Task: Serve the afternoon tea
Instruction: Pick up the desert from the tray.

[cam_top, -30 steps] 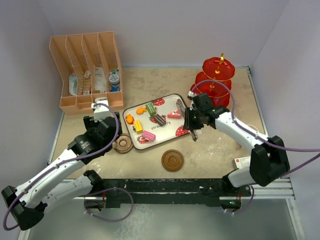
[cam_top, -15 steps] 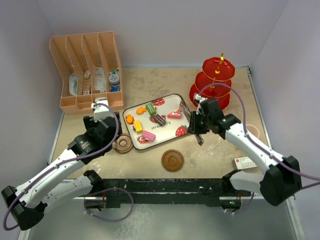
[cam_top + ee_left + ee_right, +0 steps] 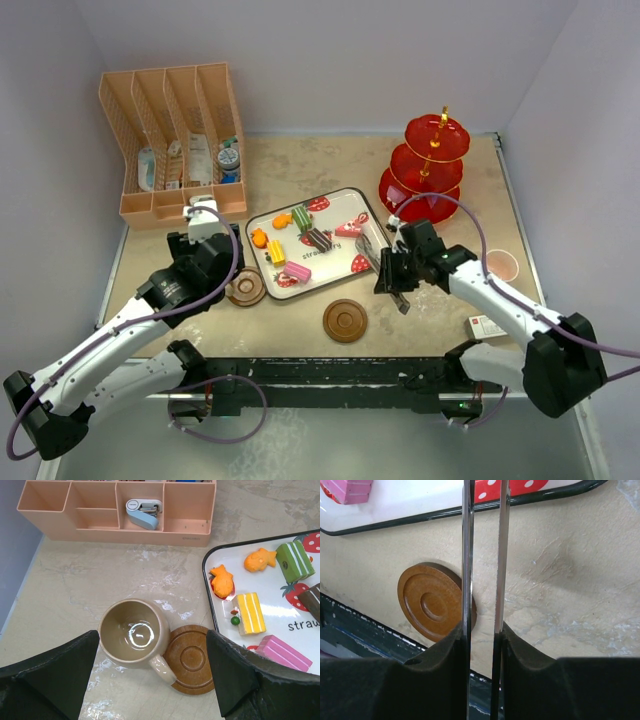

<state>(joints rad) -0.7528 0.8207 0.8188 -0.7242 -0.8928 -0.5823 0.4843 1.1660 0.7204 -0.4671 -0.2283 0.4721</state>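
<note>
Afternoon-tea toy cakes [image 3: 318, 238], small and colourful, lie on the white strawberry-print tray [image 3: 204, 580], not yet on the red three-tier stand [image 3: 425, 165]. The right claw [image 3: 482, 635] clamps slim metal tongs [image 3: 467, 555], likely for lifting them. The left claw [image 3: 152, 637] hangs spread above the tan mug [image 3: 132, 632] beside a brown round saucer [image 3: 192, 657].

A: What occupies the centre?
B: White strawberry-print rectangular tray [image 3: 332, 270] of small colourful toy cakes [image 3: 303, 218]; brown round saucer [image 3: 246, 289] at its near-left corner, second brown round saucer [image 3: 345, 321] before it.
A: Rightward?
B: Red three-tier stand [image 3: 432, 165]; right gripper [image 3: 389, 273] clasping metal tongs [image 3: 367, 251].
</note>
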